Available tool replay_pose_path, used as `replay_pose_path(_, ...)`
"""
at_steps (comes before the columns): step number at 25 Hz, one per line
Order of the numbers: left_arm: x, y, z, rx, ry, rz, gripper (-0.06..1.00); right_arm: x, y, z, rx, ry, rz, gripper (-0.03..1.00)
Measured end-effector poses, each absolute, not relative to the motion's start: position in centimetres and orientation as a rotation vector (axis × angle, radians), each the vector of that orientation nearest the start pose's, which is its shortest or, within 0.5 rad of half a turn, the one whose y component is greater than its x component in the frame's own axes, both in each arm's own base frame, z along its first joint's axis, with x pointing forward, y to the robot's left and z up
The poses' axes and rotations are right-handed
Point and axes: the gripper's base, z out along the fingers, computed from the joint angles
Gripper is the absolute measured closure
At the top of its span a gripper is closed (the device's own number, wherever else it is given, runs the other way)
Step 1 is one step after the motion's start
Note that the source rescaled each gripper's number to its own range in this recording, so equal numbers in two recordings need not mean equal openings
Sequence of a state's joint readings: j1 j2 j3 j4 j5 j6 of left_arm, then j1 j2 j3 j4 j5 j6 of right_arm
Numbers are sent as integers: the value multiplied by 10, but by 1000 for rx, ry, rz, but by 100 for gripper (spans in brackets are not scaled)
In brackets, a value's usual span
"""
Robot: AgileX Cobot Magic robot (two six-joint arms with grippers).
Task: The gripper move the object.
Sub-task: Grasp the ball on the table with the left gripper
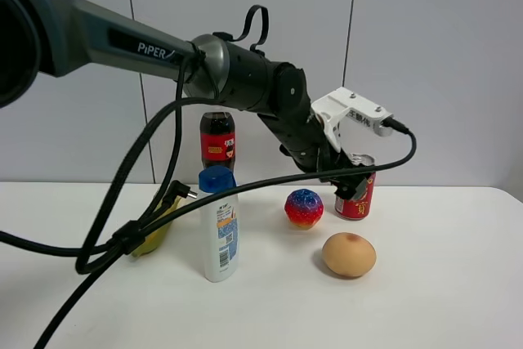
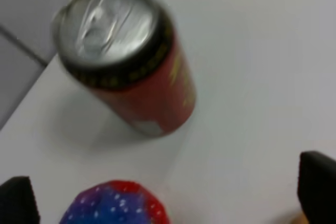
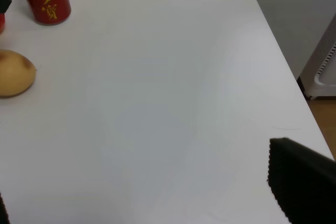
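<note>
White worktop [image 1: 458, 300] before a grey panel wall carries all the things. The object [image 1: 304, 208], a small ball that is blue on top and red-orange below, sits near the middle. A red can [image 1: 357, 195] is just beside it at 3 o'clock and a tan fruit [image 1: 349, 255] at 5 o'clock. My left end effector [image 2: 168, 195] hovers above object and can, jaws spread wide, holding nothing. The wrist picture is blurred, but the object seems nearer to one finger [image 2: 18, 203] than the other. I judge I should shift toward 9 o'clock to centre it, then descend straight and close gently, so nothing knocks the can. The right end effector [image 3: 152, 198] is also wide, well apart.
</note>
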State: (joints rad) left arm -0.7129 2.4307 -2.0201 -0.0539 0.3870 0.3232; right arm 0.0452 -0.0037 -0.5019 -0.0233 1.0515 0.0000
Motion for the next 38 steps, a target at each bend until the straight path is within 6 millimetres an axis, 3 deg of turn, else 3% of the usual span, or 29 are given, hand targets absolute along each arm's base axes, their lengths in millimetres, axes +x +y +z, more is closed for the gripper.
replay_pose_path(9, 441, -336, 152, 1021, 2051, -222, -6, -5, -2, 279, -45, 2029, 1, -3)
replay_pose_path(15, 440, -337, 149, 981, 2078, -263, -6, -5, -2, 279, -45, 2029, 1, -3)
replay_pose_path(27, 439, -340, 105, 980, 2164, -286, -6, -5, -2, 279, -45, 2029, 1, -3)
replay_pose_path(38, 441, -342, 99, 962, 2138, -287, -6, -5, -2, 279, -45, 2029, 1, -3)
